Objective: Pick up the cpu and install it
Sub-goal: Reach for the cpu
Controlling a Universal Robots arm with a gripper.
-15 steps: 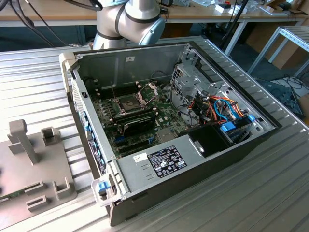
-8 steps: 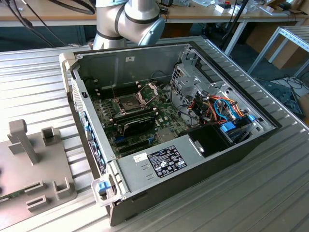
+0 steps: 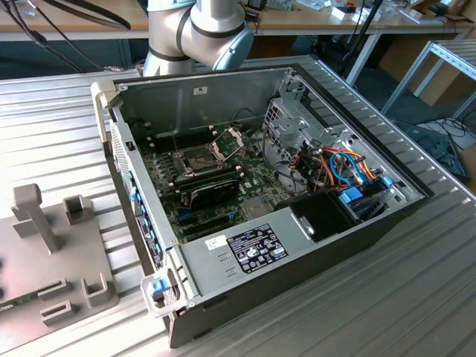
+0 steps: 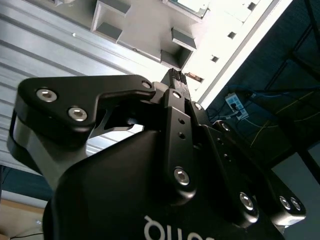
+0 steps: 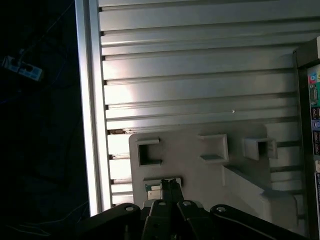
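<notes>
The black metal pincer point(image 5: 170, 186) hangs well above a flat grey plastic tray with little square pockets point(image 5: 210, 185). The tray lies on the ribbed silver metal table point(image 5: 200, 75). In both wrist views the pincer's two tips are pressed together with nothing seen between them, so it is clenched and empty.

Right under the tips, in one pocket, sits a small pale square with a green edge point(image 5: 154, 190). I think this is the cpu. The tips hide part of it, so I cannot be sure.

In the exterior view the grey tray point(image 3: 67, 260) is on the exterior view's left, beside the big open grey metal computer case point(image 3: 186, 97). Inside the case is the square socket point(image 3: 195, 160). Its shiny hinged metal frame point(image 3: 227, 140) is flipped up, and the socket looks empty. So the cpu is well apart from its home.

What could go wrong? A clenched pincer cannot go around the chip, and pushing down like this would only press on it. The chip is thin and sits low in its pocket, so a grab could slip off. A chip held crooked could land tilted in the socket and hurt it. The case walls and the raised frame could also get bumped.
</notes>
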